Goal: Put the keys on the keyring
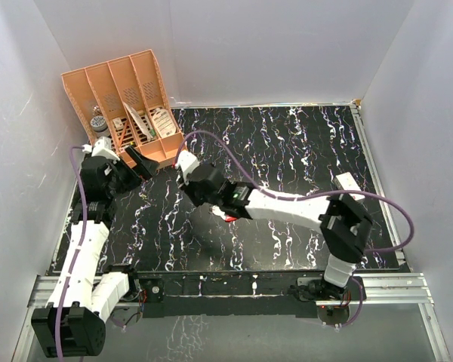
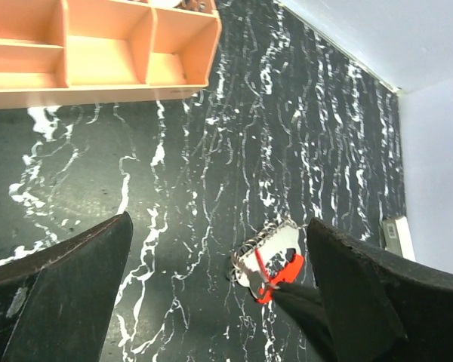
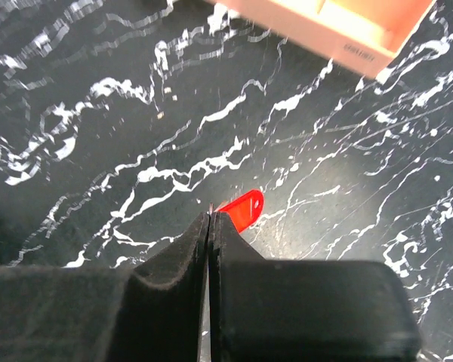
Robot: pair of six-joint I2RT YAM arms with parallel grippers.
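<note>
Holding my L gripper [image 2: 219, 222] spread as wide as it goes, left side of the top view, just beside the lower edge of the orange organiser [image 1: 128, 94]. Nothing between its fingers [image 2: 68, 294] and nothing touched, just the black marbled table [image 2: 196, 151] beneath.

Further right, in the lower centre-right of the L wrist view, the keyring [image 2: 278, 240] lies on the table. Its long axis runs lower left to upper right, w/ the pale side toward the top and the red rim toward the lower right.

In the R wrist view my R gripper [image 3: 210, 215] is at bottom centre, jaws pressed together w/ no gap. The key [image 3: 241, 210] shows its red head right at the tips, just right of the seam. Its long axis runs lower left to upper right, rounded end aimed upper right toward the organiser corner. The near end is hidden behind my R finger, but it's pinched. In the top view that red spot sits mid-frame, under my R arm.
</note>
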